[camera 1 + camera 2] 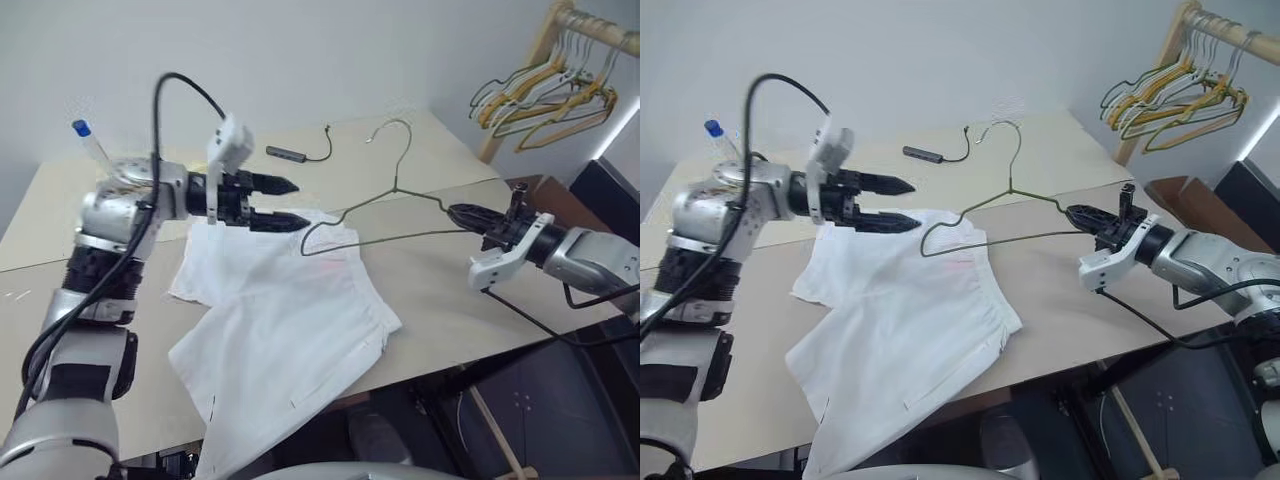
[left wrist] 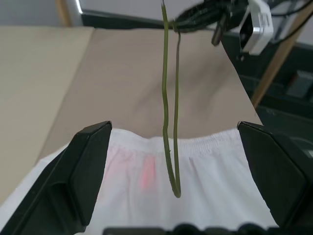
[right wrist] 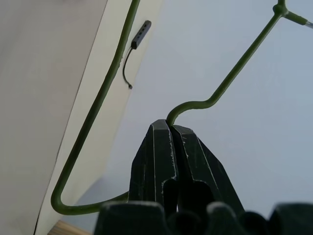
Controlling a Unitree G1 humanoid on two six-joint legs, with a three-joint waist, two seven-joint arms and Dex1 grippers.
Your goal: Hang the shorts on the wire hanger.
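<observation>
L gripper (image 1: 282, 203) sits up off the table (image 1: 440, 290), fingers spread wide, nothing between them, pointing twd the hanger (image 1: 375, 215). Just behind it, a bottle (image 1: 90, 145) w/ blue cap.

Shorts (image 1: 285, 320) lie flat on the table, below and beside L gripper; waistband end faces the hanger, one leg droops over the near edge. Faint pink mark near the waistband.

Behind the shorts, a small black device w/ cable (image 1: 300, 152) on the table.

Hanger is held up in the air, hook pointing up and back, its free corner hanging over the waistband.

R gripper (image 1: 462, 215) is clamped tight on the hanger's other corner.

Far right, a wooden rack (image 1: 545, 50) w/ more hangers (image 1: 545, 95).
</observation>
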